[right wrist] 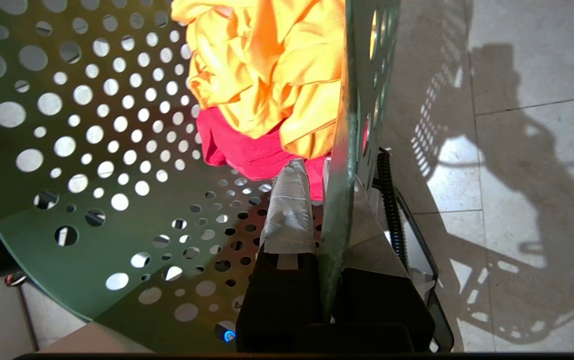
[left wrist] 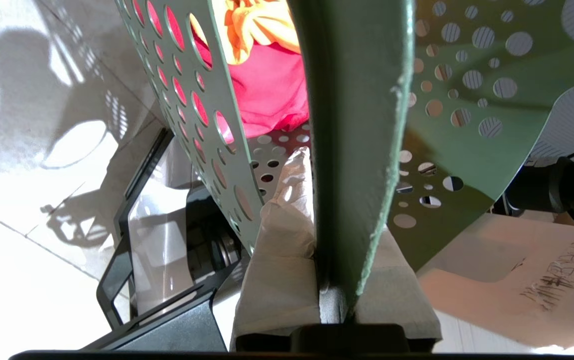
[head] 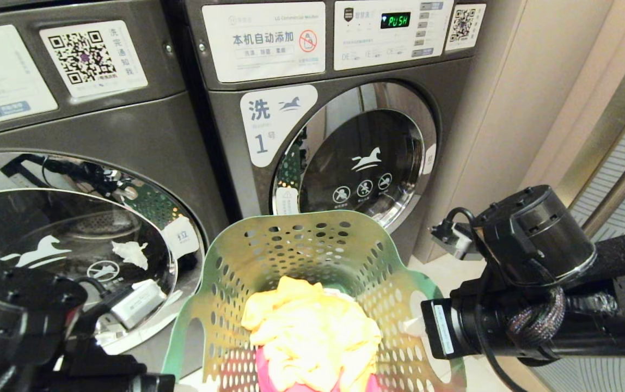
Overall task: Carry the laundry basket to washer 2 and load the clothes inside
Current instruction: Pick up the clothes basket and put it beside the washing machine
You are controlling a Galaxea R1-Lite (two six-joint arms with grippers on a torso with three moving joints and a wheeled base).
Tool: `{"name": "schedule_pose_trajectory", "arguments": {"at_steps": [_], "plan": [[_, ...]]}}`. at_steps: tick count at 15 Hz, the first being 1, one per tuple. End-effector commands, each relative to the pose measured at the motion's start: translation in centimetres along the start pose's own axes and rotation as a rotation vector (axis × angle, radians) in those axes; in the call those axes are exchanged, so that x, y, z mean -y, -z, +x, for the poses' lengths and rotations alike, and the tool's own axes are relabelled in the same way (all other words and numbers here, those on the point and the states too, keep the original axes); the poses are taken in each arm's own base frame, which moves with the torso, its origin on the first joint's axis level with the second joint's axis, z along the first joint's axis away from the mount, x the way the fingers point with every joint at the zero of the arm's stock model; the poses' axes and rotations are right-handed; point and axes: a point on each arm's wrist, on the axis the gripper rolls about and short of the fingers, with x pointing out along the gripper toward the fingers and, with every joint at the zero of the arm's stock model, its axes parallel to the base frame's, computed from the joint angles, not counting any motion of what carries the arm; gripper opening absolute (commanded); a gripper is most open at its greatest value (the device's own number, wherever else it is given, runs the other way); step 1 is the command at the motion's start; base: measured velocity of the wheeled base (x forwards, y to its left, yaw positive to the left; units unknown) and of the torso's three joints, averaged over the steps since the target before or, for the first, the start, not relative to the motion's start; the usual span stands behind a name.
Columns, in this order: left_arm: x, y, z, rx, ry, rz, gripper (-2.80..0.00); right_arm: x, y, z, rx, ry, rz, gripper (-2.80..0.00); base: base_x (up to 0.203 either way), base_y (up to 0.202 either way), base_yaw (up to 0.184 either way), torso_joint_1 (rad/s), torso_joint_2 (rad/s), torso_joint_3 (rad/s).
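Head view: laundry basket (head: 312,283) sits low centre, between the two arms, its far rim just in front of the washer labelled 1 (head: 345,136), whose display reads PUSH. A second grey washer (head: 73,179) stands to the left of it; no numeral is visible on that one from here, so I judge it the likely washer 2 but cannot confirm. Both round doors look closed. Clothes (head: 312,332) lie heaped in the basket, yellow-orange on top, pink-red beneath. Right arm's wrist housing shows at the right, left arm's at lower left; neither set of fingers shows in this view.

Left wrist view: left gripper (left wrist: 334,280) has its padded fingers (left wrist: 287,235) pinched narrow on the basket's wall edge, one pad inside, one outside. Tiled floor (left wrist: 32,150) shows beyond the basket wall; whether the basket touches it cannot be told.

Right wrist view: right gripper (right wrist: 329,235) likewise clamps the opposite wall, taped fingers (right wrist: 292,215) tight on the plastic. Clothes sit near the pads.

Step in hand, as I judge it: carrying phase, basket held two-handed, facing the target machine. Next move calls for moving closer to washer 1 with both grips kept firm, setting the basket on the floor, then opening that door before any garment is loaded.
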Motion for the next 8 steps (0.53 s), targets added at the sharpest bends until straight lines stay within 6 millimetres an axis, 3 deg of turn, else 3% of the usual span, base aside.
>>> {"name": "schedule_pose_trajectory", "arguments": {"at_steps": [1, 8], "plan": [[0.0, 0.0, 0.2, -0.011, -0.002, -0.001, -2.8, 0.1, -0.1, 0.0, 0.008, 0.017, 0.002, -2.8, 0.0, 0.0, 0.0, 0.002, 0.0, -0.203], [0.8, 0.3, 2.1, -0.095, 0.0, 0.067, -2.8, 1.9, 0.0, 0.4, 0.029, 0.126, 0.044, -2.8, 0.0, 0.0, 0.0, 0.005, 0.0, -0.197]]}}
